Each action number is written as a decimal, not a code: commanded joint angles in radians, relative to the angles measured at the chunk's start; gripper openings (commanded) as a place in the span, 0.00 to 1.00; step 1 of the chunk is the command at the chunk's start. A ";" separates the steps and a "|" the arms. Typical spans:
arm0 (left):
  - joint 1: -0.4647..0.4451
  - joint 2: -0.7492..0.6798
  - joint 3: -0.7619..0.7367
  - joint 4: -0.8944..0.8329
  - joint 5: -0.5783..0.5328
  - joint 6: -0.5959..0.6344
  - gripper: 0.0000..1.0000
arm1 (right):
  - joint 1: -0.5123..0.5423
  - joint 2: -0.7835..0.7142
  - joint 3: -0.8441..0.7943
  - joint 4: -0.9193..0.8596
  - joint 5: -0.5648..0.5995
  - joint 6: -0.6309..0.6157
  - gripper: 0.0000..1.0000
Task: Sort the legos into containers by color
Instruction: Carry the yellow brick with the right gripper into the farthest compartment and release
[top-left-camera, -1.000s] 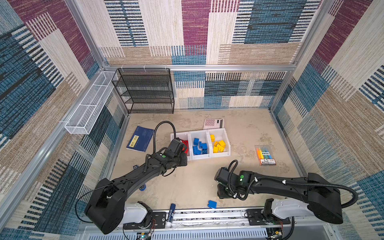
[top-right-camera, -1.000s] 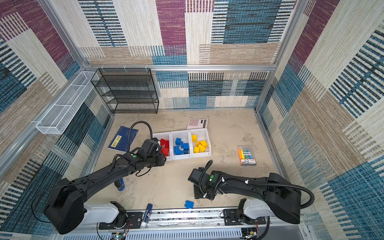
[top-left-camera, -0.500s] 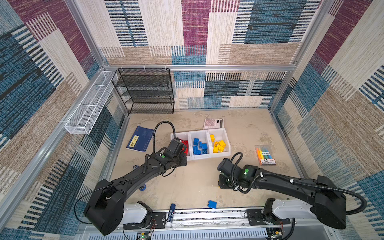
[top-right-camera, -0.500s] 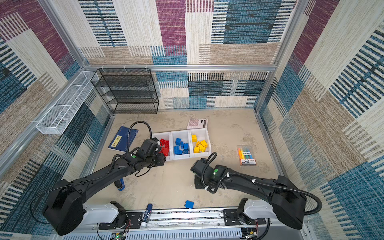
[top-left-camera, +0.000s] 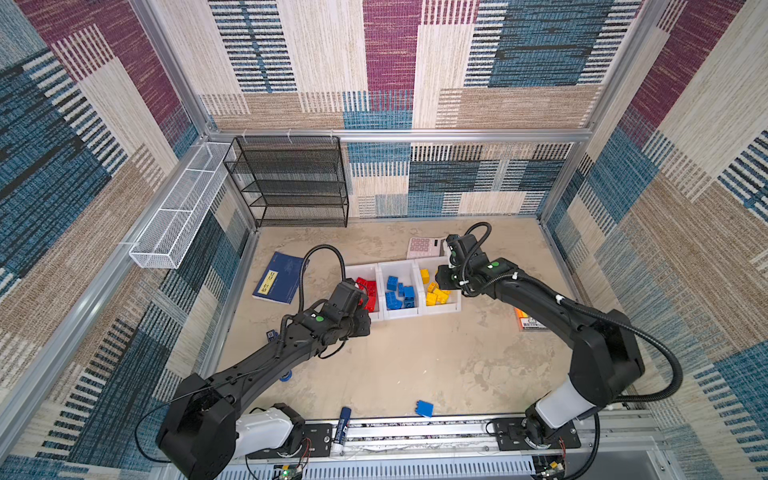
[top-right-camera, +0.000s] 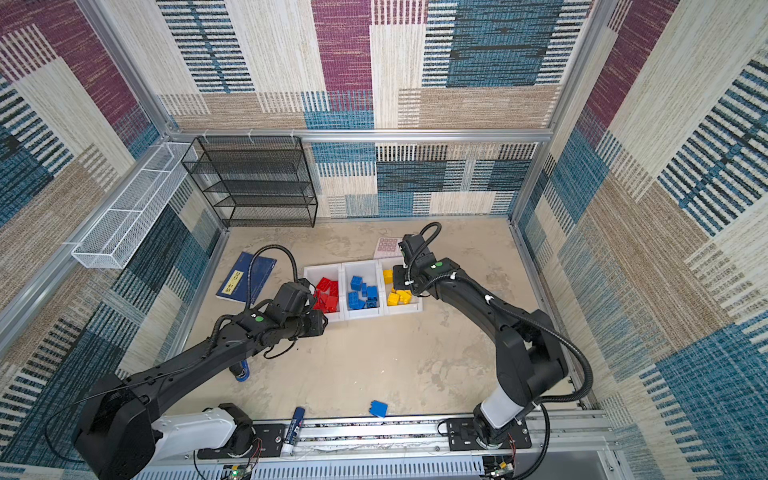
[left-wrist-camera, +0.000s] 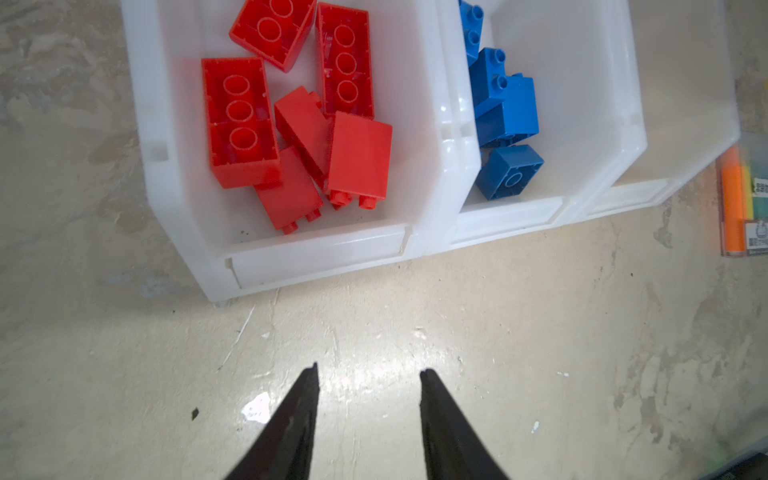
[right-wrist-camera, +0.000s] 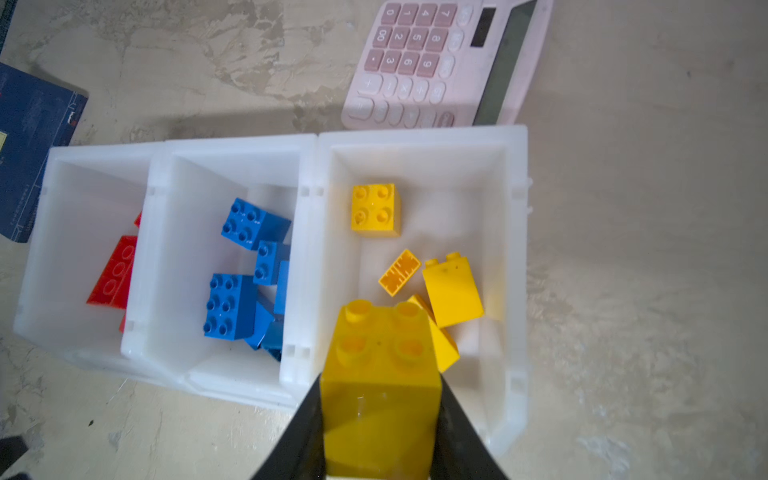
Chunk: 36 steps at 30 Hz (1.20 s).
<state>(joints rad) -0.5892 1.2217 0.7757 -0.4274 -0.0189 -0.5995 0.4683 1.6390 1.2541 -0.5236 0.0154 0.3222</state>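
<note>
Now right pincer (right-wrist-camera: 380, 380) grips yellow lego (right-wrist-camera: 382, 353) over bin rim (right-wrist-camera: 519, 291); left pincer (left-wrist-camera: 368, 370) gapes empty.

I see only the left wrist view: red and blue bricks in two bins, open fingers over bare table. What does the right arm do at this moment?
Observer: The right gripper is shut on a yellow brick, over the bin that holds the other yellow bricks.
Operator: Is some brick outside the bins?
Observer: Yes, one blue brick lies loose at the front, right of the glue stick.
Operator: What is behind the bins?
Observer: A pink calculator.
</note>
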 joint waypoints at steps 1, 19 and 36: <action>0.000 -0.030 -0.020 -0.023 -0.001 -0.028 0.44 | -0.021 0.057 0.041 0.032 -0.032 -0.063 0.37; 0.000 -0.051 -0.038 -0.033 -0.004 -0.035 0.44 | -0.026 0.010 0.042 0.006 -0.029 -0.061 0.70; 0.017 -0.037 -0.069 0.007 -0.026 -0.062 0.44 | 0.350 -0.434 -0.354 -0.167 -0.104 -0.007 0.66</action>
<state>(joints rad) -0.5758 1.1812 0.7132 -0.4438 -0.0269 -0.6331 0.7559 1.2537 0.9367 -0.6643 -0.0528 0.2661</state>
